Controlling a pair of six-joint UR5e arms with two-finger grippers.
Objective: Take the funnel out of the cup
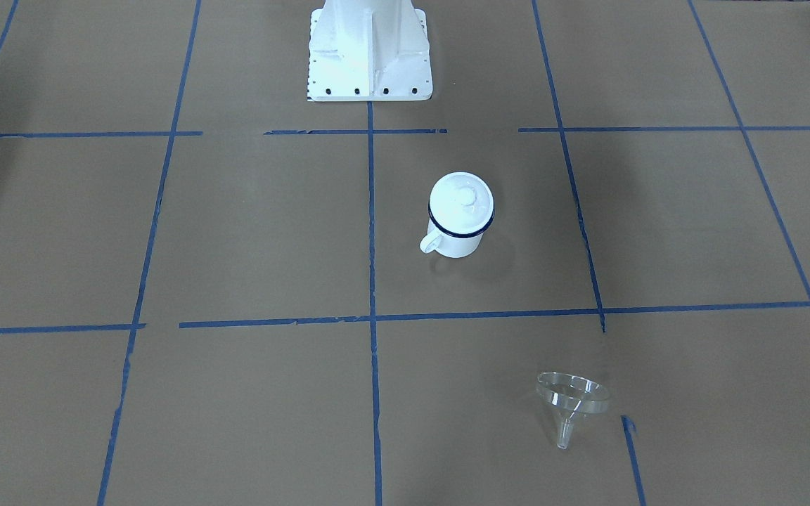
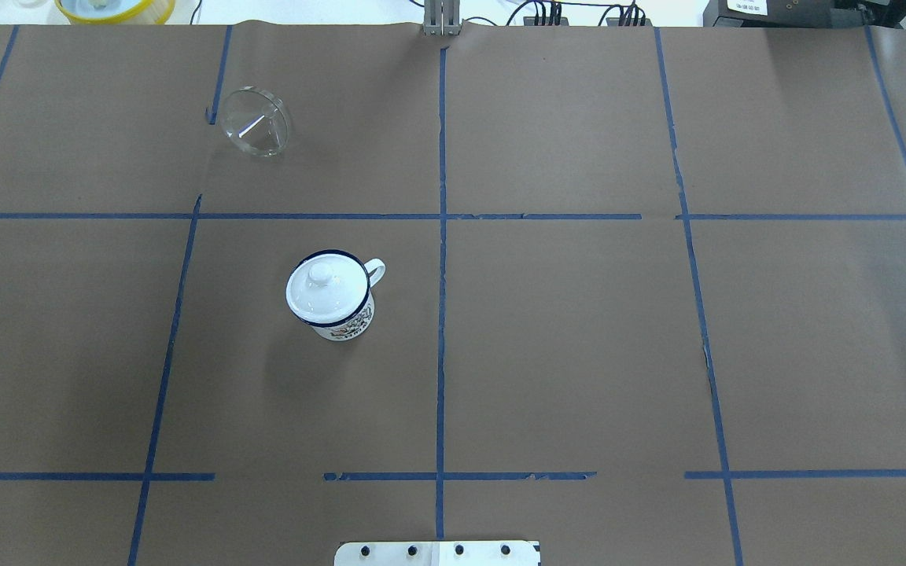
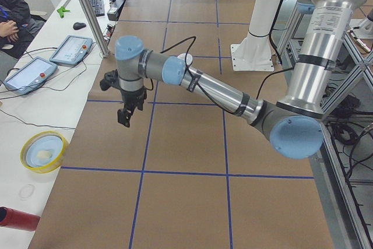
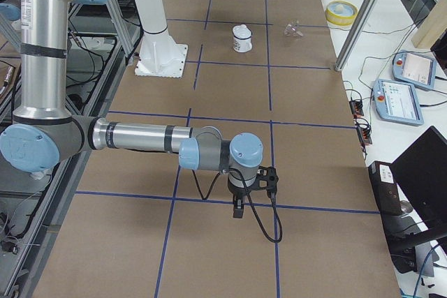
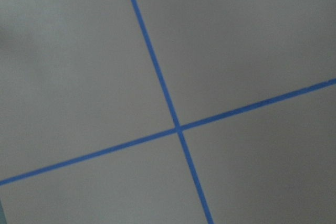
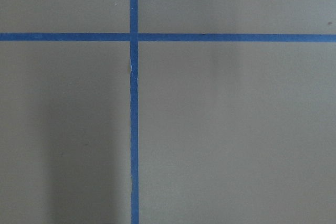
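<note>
Already the funnel (image 1: 572, 400) lay tipped on its side on the brown paper tabletop (image 1: 236, 232), well apart from the cup (image 1: 458, 235), to its far left in the overhead view. Clear, rigid and probably light, it looked slick; the cone's rim seemed the best hold. The white enamel cup wore a knobbed lid (image 1: 463, 198). The left claw (image 3: 129, 106) and right claw (image 4: 239, 207) stood open.
</note>
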